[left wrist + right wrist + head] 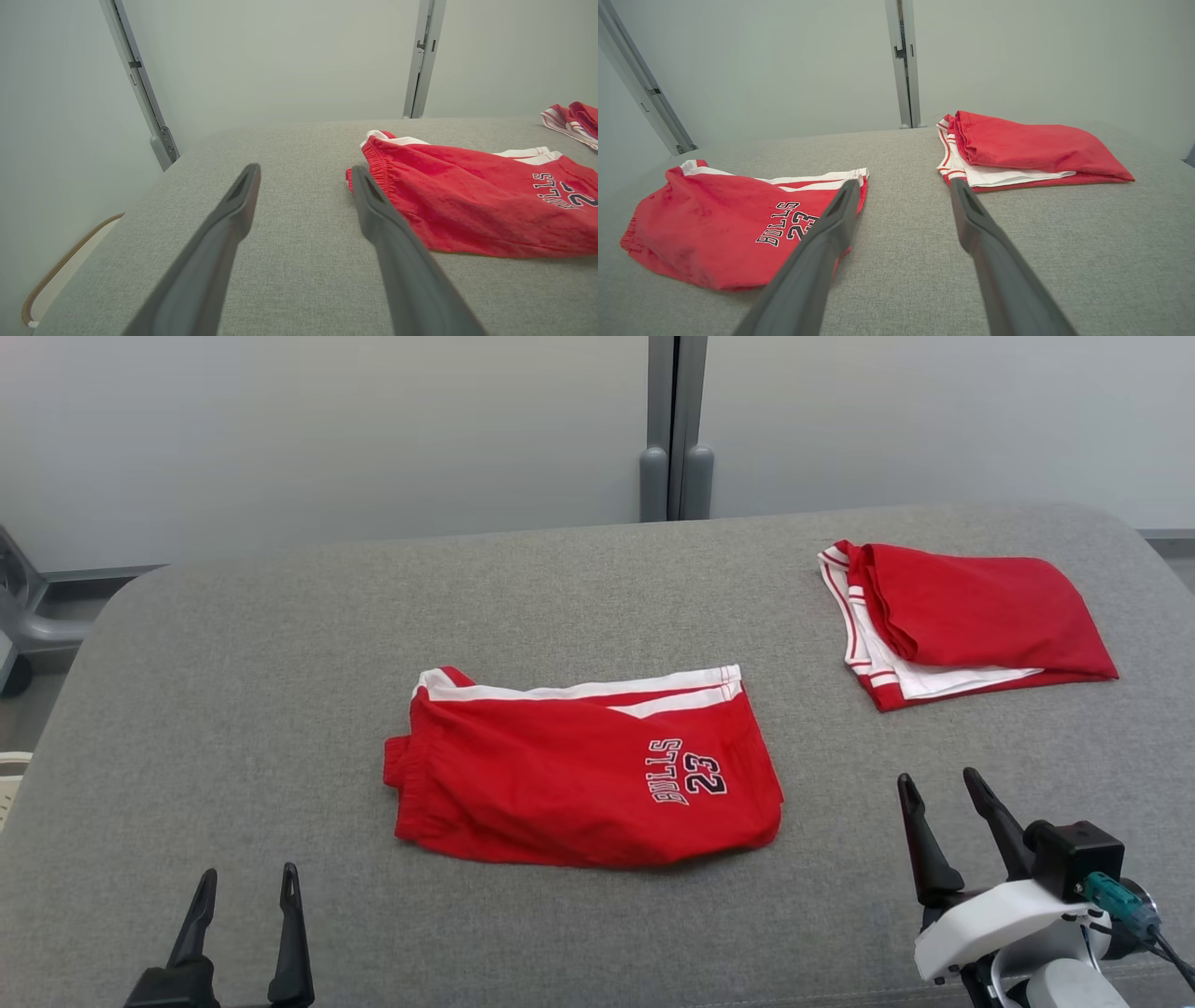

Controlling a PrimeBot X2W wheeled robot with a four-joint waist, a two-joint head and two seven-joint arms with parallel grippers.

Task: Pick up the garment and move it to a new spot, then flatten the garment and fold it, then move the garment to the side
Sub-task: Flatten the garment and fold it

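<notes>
Currently, the red shorts [579, 775] are lying folded at the middle of the grey table [280, 644], print side up, with the white-trimmed edge facing the far wall. The left gripper [247, 875] is hovering at the near left, its fingers standing wide apart and holding nothing, clear of the shorts. The right gripper [936, 779] is hovering at the near right, its fingers likewise spread and empty, near the shorts' right edge without touching it. A second garment [971, 616], red with white trim, is lying folded at the table's far right, well apart from the shorts.
</notes>
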